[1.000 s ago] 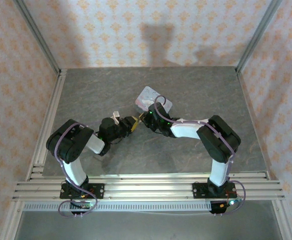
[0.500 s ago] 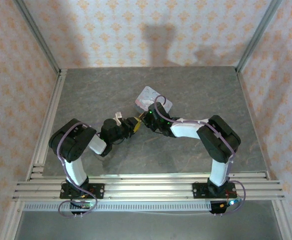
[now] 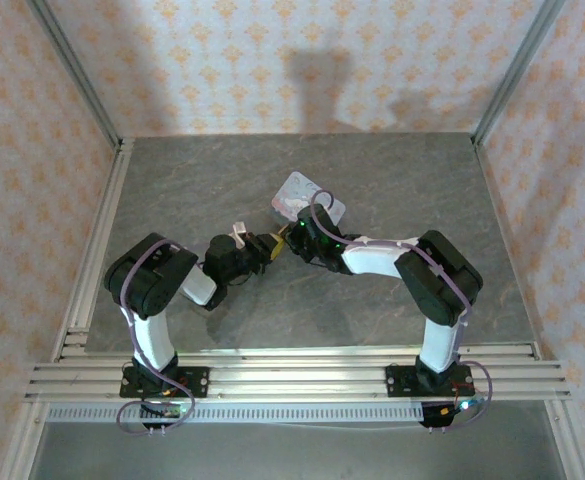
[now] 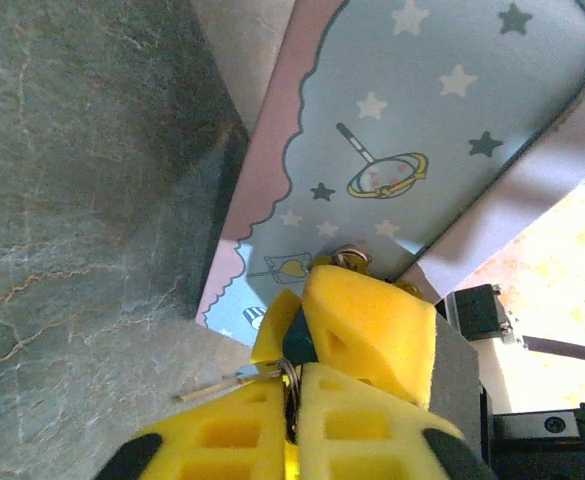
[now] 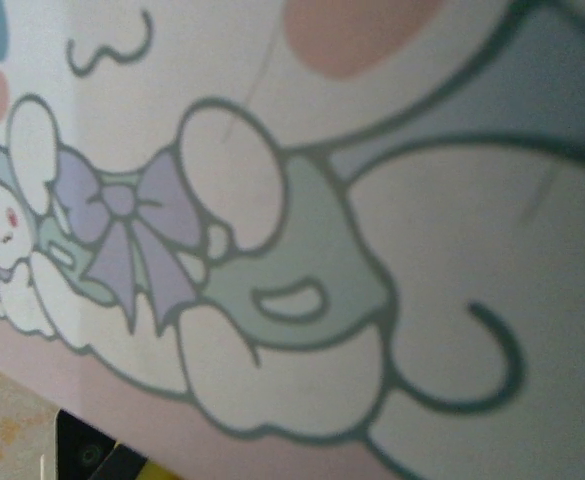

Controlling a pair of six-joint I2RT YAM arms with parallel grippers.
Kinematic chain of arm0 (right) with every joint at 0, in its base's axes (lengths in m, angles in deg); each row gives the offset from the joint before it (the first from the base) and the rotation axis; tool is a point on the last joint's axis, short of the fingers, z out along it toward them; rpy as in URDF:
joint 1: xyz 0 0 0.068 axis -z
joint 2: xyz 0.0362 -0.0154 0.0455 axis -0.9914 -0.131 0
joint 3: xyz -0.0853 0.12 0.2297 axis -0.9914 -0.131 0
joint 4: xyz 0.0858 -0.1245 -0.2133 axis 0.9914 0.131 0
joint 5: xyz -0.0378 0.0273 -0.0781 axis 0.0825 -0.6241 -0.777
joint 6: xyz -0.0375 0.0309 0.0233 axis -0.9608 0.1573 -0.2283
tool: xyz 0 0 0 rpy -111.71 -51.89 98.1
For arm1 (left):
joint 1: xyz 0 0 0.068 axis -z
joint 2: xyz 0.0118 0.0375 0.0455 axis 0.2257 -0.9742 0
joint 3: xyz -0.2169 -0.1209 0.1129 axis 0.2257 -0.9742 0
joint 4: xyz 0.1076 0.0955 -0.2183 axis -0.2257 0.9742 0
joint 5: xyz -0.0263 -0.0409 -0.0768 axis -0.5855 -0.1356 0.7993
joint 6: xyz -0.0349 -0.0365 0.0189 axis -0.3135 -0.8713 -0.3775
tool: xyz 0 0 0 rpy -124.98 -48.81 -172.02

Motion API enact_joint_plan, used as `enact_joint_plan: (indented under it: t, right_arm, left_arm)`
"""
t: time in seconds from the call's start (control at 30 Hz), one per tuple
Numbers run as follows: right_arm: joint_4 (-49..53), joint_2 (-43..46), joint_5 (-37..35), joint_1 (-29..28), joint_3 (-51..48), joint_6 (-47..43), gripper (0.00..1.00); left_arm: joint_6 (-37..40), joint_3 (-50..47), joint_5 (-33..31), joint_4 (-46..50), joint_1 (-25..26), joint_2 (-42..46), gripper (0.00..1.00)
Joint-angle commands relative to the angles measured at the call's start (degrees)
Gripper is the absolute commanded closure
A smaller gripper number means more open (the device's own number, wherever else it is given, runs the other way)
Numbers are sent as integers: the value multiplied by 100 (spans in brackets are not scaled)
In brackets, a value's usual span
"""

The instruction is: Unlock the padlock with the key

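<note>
Left gripper (image 4: 292, 388) brings key (image 4: 240, 381) up to padlock (image 4: 295, 342) beside tin (image 4: 422, 120)

The keyhole is hidden, and the thin blade seems to jut toward 9 o'clock, off the lock. It likely needs swinging into line before a slow, straight push, with the right gripper (image 3: 285, 238) holding firm. The left jaws are closed to a slit, with the key's ring caught in the seam. The padlock sits at 12 o'clock from those tips, apparently clamped in the right gripper's closed fingers, and the tin lies at 1 o'clock.
</note>
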Motion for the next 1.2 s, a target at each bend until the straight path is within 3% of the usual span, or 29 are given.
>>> enact_joint_plan:
  t: [0.0, 0.2, 0.47, 0.57, 0.73, 1.0, 1.17]
  right_arm:
    - [331, -47, 662, -85, -49, 437, 100]
    - [527, 28, 859, -78, 30, 510, 100]
    - [1851, 326, 1054, -85, 321, -94, 100]
    - [2134, 422, 1051, -79, 313, -208, 92]
    - [2320, 585, 907, -96, 211, -286, 72]
    - [2482, 692, 620, -106, 75, -391, 60]
    - [2673, 890, 208, -110, -18, -494, 58]
  left_arm:
    - [101, 180, 23, -396, 34, -40, 99]
    - [788, 137, 157, -357, 52, 101, 100]
    - [3172, -119, -257, 171, 405, 340, 100]
    - [3764, -164, -555, 365, 638, 325, 100]
    - [3799, -371, -799, -152, 712, -58, 100]
    - [4032, -469, -1164, -235, 963, -185, 100]
    - [4067, -545, -1289, -185, 966, -160, 100]
